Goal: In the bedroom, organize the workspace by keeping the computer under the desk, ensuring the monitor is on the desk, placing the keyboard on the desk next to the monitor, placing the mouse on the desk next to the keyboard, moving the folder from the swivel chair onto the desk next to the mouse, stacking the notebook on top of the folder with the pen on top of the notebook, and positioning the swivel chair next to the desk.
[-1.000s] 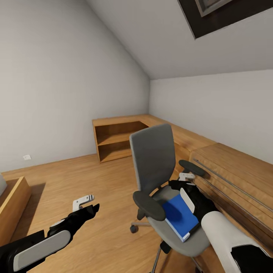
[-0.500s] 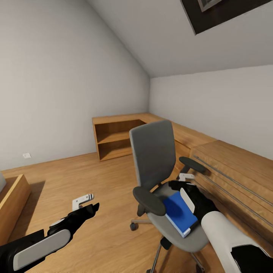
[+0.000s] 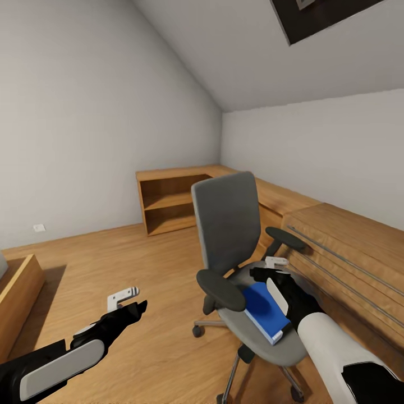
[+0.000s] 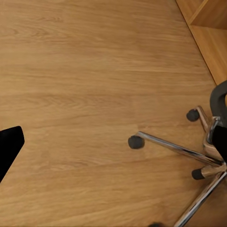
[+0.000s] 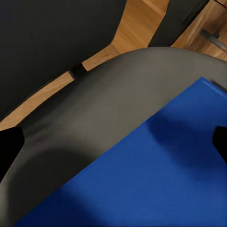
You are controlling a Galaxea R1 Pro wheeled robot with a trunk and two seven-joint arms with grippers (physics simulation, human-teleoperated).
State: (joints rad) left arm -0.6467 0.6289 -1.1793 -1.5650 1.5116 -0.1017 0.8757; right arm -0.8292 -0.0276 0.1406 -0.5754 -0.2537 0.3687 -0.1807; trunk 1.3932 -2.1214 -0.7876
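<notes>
- While the head view has the grey swivel chair whole at 5 o'clock, blue folder flat on its seat, the left wrist view gets just chrome legs and casters on the plank floor.
- R wrist view, close up: folder lies on the seat pad; dark fingertips show at both frame edges, spread wide, nothing clamped.
- Right gripper hangs over the folder's far end; arm hides part of the seat.
- Left gripper at 7 o'clock, holding nothing; jaw gap can't tell.
- Wooden shelf unit at 12: compartments bare.
</notes>
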